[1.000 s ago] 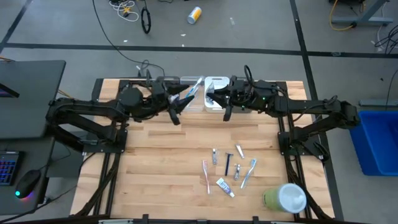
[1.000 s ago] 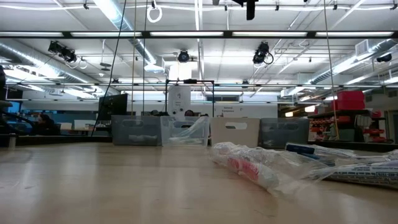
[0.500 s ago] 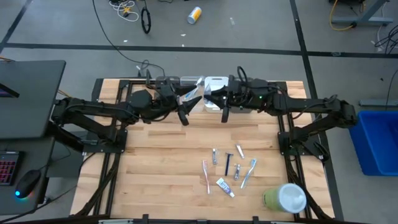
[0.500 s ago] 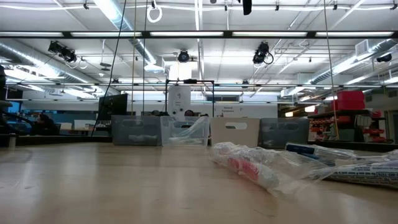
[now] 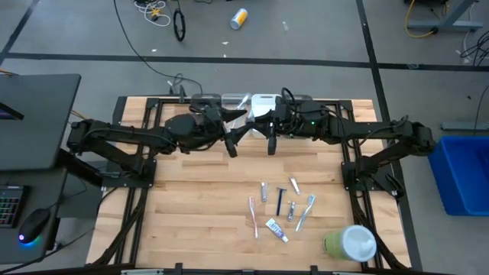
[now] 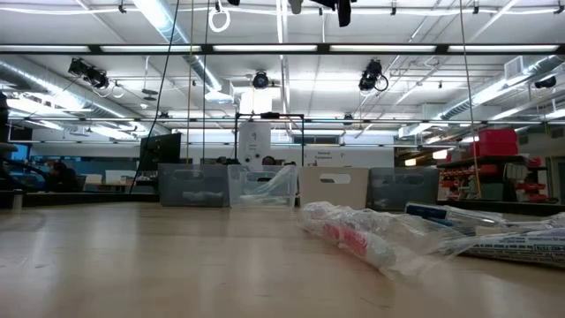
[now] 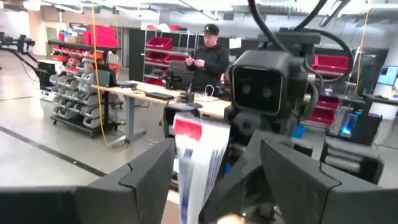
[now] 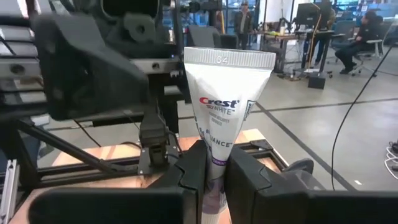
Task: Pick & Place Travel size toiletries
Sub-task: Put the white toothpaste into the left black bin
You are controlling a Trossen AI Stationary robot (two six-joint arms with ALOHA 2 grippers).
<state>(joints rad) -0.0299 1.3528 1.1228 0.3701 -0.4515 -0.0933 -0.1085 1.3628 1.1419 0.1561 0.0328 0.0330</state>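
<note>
Both dark arms are meeting at the upper centre of the high view, above the far edge of the pale wooden surface (image 5: 206,191).

The right gripper (image 8: 210,169) is pinching a white Crest toothpaste tube (image 8: 222,112) between its fingers (image 8: 189,171), which are closing on the tube's lower part while the flat crimped end is standing upward in the centre of the right wrist view. In the high view this gripper (image 5: 269,145) is sitting just right of centre in the upper part of the frame.

The left gripper (image 7: 214,165) is facing it with its fingers (image 7: 149,171) spread wide, and the same tube (image 7: 196,158) is showing between them in the lower centre of the left wrist view, though whether they are touching it cannot be told. In the high view it (image 5: 231,147) is lying just left of the right gripper.

The remaining toiletries are lying loose in the lower right of the high view: a pink toothbrush (image 5: 253,217), a light blue toothbrush (image 5: 306,211), a black razor (image 5: 279,201) and a small white-blue tube (image 5: 276,228), close together. A green-and-white round container (image 5: 350,243) is standing near the lower right corner, just beside them.

A person in a dark top and cap (image 7: 208,56) is standing in the background at the upper centre of the left wrist view.
</note>
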